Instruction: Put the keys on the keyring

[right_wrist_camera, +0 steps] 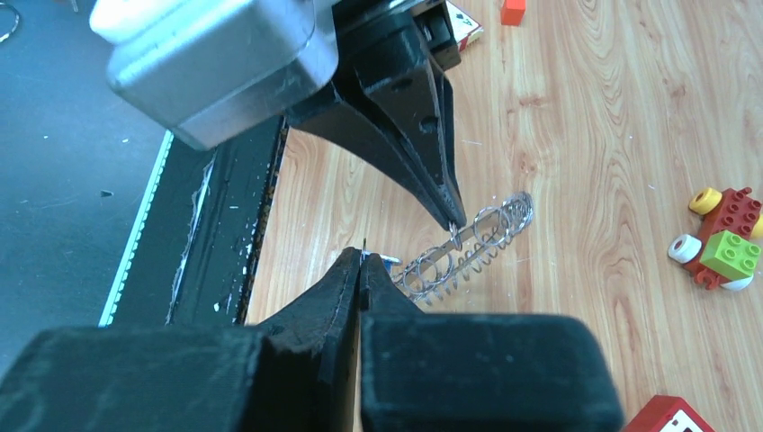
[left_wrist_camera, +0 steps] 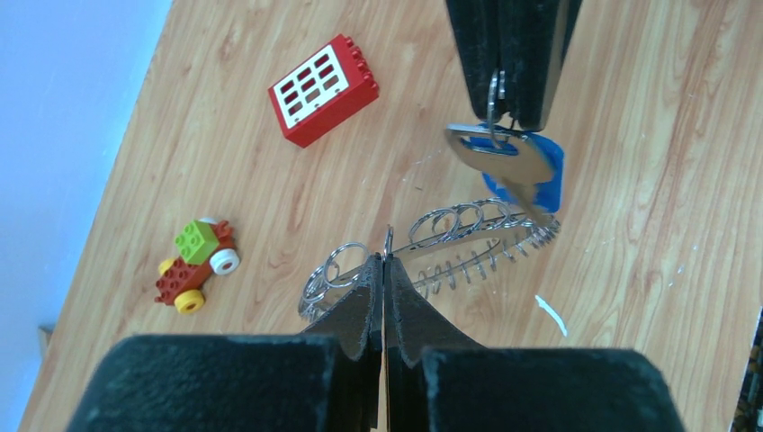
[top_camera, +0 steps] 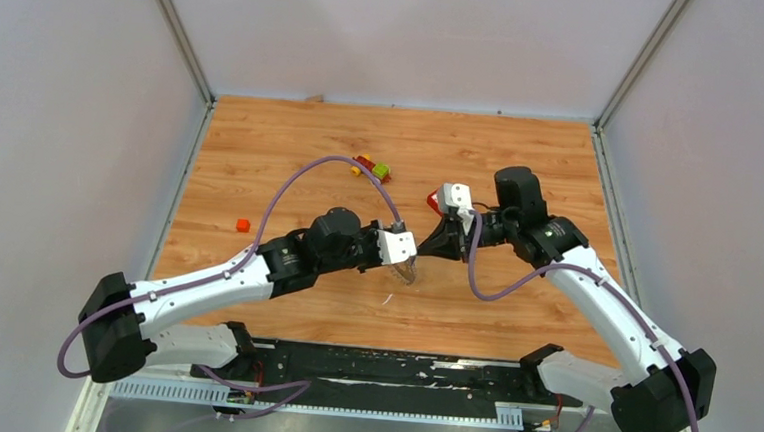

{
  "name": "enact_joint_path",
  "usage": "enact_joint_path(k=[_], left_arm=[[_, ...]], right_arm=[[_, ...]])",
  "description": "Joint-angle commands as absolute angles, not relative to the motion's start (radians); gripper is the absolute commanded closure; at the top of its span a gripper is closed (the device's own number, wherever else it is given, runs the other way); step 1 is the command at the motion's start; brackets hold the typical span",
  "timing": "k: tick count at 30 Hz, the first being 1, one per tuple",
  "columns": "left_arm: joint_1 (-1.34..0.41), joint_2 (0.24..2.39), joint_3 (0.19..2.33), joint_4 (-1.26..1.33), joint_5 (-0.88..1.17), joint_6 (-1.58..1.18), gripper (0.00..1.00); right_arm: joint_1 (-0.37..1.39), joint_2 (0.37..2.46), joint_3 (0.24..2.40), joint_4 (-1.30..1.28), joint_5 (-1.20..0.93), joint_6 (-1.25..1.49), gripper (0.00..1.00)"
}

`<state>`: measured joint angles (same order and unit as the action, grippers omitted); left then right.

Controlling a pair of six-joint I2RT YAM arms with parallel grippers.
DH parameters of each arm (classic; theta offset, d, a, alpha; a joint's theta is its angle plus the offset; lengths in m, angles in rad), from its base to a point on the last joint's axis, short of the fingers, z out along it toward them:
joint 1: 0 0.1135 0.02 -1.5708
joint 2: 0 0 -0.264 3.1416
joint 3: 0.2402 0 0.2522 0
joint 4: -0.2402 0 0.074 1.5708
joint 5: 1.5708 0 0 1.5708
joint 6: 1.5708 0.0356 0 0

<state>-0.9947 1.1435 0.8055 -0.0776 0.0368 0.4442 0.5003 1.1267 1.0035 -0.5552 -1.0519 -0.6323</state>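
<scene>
Left wrist view, nearest first: the left end effector (left_wrist_camera: 385,263) is pressed together on one loop of the keyring (left_wrist_camera: 468,236), holding it above the worktop (left_wrist_camera: 648,180) with its coils stretched away. Just beyond its tip, the right end effector (left_wrist_camera: 515,112) pinches the key's small loop from above. The key dangles at the ring's far end, probably ready for threading.

The table (top_camera: 262,149) is viewed from above and behind. Each wrist view is taken close along its own fingers (left_wrist_camera: 358,313), aimed at the other; the keyring (left_wrist_camera: 468,243) is held by the left only.
</scene>
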Motion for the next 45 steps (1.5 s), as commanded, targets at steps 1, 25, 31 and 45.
enact_joint_path(k=[1,25,31,45], left_arm=[[-0.999,1.148,0.809,-0.013,0.098,0.437,1.00],[-1.000,1.094,0.797,0.005,0.194,0.413,1.00],[-1.000,1.107,0.821,0.005,0.179,0.344,1.00],[-1.000,1.143,0.831,-0.020,0.241,0.281,1.00]], right_arm=[[0.494,1.132,1.046,-0.486,-1.104,-0.588,1.00],[0.502,1.167,1.003,-0.632,-0.931,-0.795,1.00],[0.540,1.155,0.942,-0.551,-0.889,-0.769,1.00],[0.597,1.139,0.903,-0.413,-0.817,-0.670,1.00]])
